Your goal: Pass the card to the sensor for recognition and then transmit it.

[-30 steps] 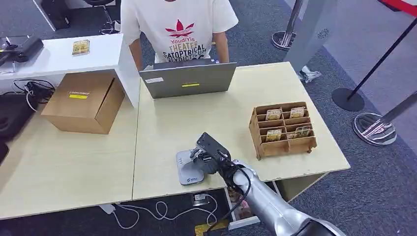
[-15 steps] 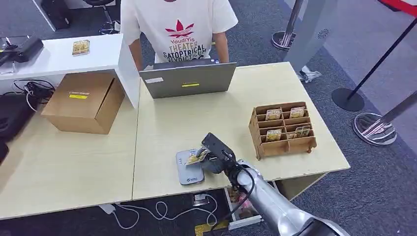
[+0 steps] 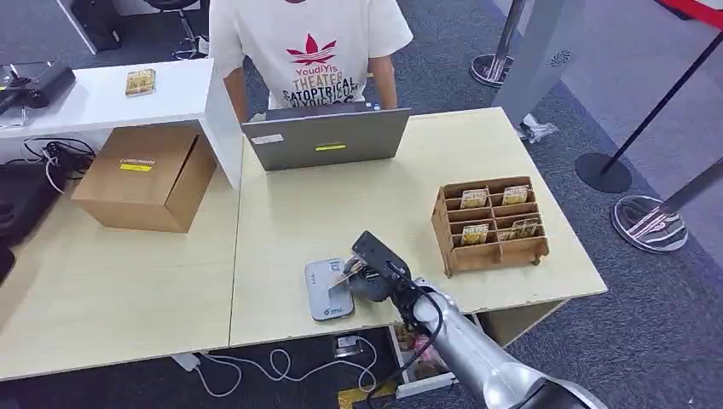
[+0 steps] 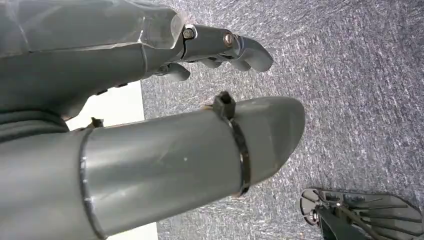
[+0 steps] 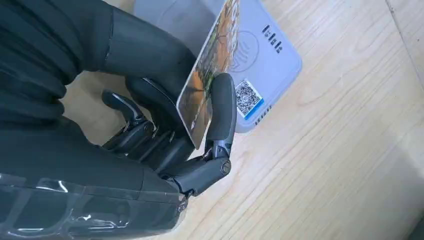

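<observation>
Since a second ago the right hand (image 3: 368,274) has drawn back a little toward the robot's right, so more of the sensor's top now shows. The card (image 5: 209,75) is pinched between this hand's thumb and a dark finger (image 5: 222,107), tilted on edge, its free end over the sensor (image 3: 329,288). Whether card and sensor touch cannot be told. The sensor, a flat grey-blue pad with a QR sticker (image 5: 247,98), lies on the pale wooden tabletop (image 3: 290,221) close to its near edge.

To the right on the tabletop stands a wooden card rack (image 3: 488,225) with several cards in its slots. At the far edge a grey laptop (image 3: 326,137) faces a person in a white T-shirt (image 3: 309,51). On the left sits a cardboard box (image 3: 147,176).

The left hand (image 4: 220,47) hangs over grey carpet (image 4: 350,90), holding nothing, fingers loosely curled and apart from the thumb.
</observation>
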Tool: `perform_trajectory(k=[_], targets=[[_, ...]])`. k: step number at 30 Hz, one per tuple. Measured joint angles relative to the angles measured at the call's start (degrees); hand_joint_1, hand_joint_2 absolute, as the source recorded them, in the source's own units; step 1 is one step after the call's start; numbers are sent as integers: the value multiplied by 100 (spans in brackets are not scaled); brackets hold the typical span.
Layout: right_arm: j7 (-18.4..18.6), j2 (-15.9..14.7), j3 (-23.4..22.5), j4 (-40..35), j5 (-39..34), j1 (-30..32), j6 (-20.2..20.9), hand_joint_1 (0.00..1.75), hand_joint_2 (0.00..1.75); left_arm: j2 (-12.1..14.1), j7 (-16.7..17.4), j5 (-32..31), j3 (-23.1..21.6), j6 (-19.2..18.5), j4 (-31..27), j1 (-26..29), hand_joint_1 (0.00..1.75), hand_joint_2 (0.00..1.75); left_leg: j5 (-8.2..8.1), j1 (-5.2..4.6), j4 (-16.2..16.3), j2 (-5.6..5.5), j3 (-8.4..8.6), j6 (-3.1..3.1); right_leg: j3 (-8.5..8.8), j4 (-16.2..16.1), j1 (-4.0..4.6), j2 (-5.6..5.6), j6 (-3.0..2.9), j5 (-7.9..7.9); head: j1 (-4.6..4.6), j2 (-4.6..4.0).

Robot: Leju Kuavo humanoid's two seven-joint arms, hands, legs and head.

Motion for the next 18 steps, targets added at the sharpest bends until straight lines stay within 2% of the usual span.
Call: perform_trajectory(k=[9,18], targets=[[39,-17,-20,17,122,177,33,175,175,2,0,52,2,9,0,-2,0,0,0,0,0,2,1,0,2,0,0,1,0,0,2,0],[127,118,-15,20,201,232,122,175,175,0,17,116,46,35,0,-6,0,0,0,0,0,10,11,-1,7,0,0,12,-4,3,-2,0]])
